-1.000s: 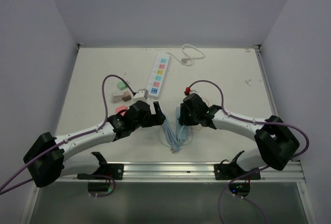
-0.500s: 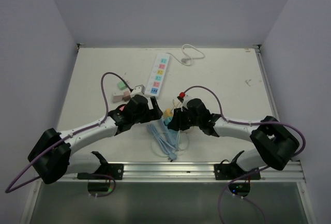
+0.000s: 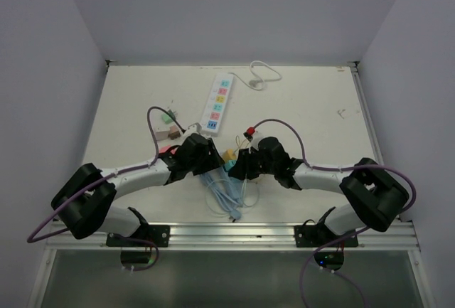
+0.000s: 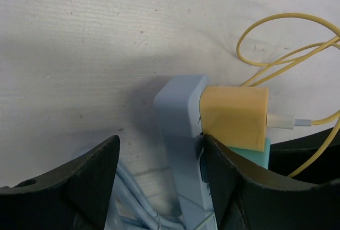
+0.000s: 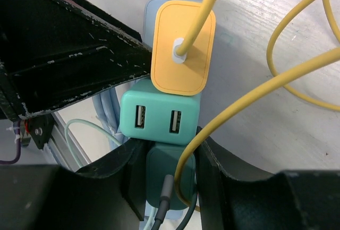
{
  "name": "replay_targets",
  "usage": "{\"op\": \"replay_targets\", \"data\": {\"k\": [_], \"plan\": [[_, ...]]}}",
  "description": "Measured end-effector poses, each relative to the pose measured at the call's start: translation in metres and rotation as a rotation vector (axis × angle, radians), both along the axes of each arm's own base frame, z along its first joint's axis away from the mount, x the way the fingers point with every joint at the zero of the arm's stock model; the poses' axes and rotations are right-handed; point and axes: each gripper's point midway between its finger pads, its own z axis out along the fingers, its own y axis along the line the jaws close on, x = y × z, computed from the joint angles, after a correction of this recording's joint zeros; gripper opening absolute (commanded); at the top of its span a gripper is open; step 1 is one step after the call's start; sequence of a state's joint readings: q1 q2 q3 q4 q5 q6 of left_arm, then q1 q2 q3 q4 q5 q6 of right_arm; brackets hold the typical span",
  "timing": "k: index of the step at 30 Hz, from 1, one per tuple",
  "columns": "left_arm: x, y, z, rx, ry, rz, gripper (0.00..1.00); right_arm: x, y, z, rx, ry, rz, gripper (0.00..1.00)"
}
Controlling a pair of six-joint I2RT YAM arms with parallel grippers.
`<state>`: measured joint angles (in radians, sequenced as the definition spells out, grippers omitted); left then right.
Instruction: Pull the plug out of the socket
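Note:
A light blue socket strip (image 4: 180, 134) stands on edge on the table, carrying a yellow charger (image 5: 183, 54), a teal USB charger (image 5: 159, 118) and a dark teal plug (image 5: 164, 179) with a grey cable. My right gripper (image 5: 170, 174) is shut on the dark teal plug, and a loop of yellow cable (image 5: 297, 70) runs between its fingers too. My left gripper (image 4: 159, 150) straddles the strip: one finger (image 4: 228, 182) touches it under the yellow charger (image 4: 234, 116), while the other finger (image 4: 79, 187) stands apart. In the top view both grippers meet at the strip (image 3: 227, 166).
A white power strip (image 3: 218, 103) with coloured sockets lies further back, its white cord (image 3: 263, 75) coiled behind it. Small blocks (image 3: 169, 134) sit to the left. The blue strip's bundled cable (image 3: 226, 198) lies toward the near rail (image 3: 234, 233).
My left gripper came down onto the blue strip and its jaws narrowed around it. The right gripper carried the strip a little leftward, keeping hold of the plug.

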<state>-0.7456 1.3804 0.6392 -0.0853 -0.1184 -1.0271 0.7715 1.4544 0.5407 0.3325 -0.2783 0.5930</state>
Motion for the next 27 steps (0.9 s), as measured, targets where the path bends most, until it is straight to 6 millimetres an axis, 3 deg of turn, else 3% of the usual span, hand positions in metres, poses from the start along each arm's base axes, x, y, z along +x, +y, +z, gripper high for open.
{"op": "replay_targets", "data": {"k": [5,11,17,27], "plan": [[0.003,-0.002,-0.005,-0.056,-0.007,0.026,0.58,0.001,0.002,-0.002,0.018,0.003,-0.008,0.0],[0.006,-0.009,-0.003,-0.137,-0.034,0.031,0.39,0.001,0.003,-0.004,0.042,0.009,-0.017,0.0],[0.006,-0.011,0.0,-0.199,-0.048,0.056,0.02,-0.001,0.006,-0.005,0.06,0.027,-0.011,0.0],[0.006,0.001,0.011,-0.153,-0.078,0.089,0.0,0.001,0.009,0.002,0.042,0.023,-0.007,0.0]]}}
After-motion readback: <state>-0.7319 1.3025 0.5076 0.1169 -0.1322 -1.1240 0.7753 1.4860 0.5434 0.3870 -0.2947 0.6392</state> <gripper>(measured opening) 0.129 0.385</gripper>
